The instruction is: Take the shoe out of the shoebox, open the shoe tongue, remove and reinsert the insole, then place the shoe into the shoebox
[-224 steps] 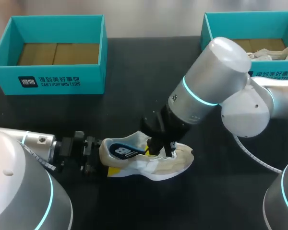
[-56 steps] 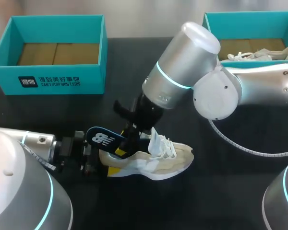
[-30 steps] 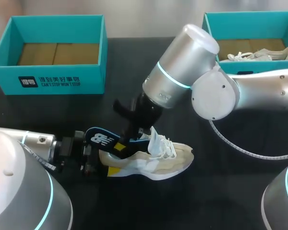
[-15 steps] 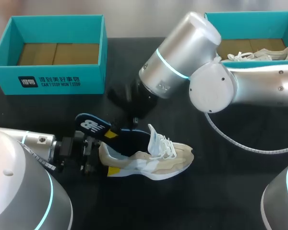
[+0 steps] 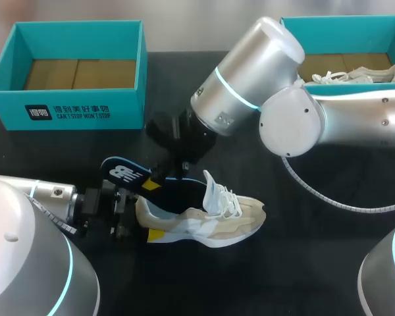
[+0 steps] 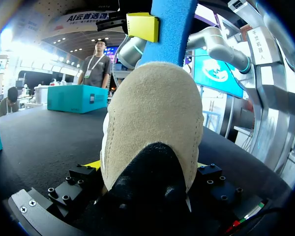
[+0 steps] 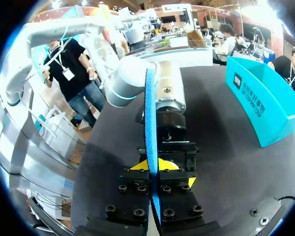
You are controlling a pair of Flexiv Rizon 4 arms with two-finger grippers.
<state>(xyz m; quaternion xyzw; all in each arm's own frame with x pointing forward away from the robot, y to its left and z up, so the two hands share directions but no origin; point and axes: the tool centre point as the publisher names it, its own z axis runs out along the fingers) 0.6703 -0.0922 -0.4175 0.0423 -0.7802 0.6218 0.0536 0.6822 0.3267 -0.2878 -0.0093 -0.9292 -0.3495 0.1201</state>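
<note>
A: Shoe [image 5: 204, 214] on table [image 5: 303, 263], heel clamped in left gripper [image 5: 126, 216], toe pointing right.
B: Insole [image 5: 126, 172]?
A: Pinched edge-on by right gripper [image 5: 157, 181], above the heel, long axis slanting down toward the opening. Right arm does the reinsert.

A robot work station: a black table [image 5: 303, 263] carries a left shoebox [image 5: 72, 112] and a right shoebox [image 5: 342, 33] at its far corners, a shoe [image 5: 210, 217] near its front edge, between a left arm [image 5: 26, 250] and a right arm [image 5: 250, 72].
</note>
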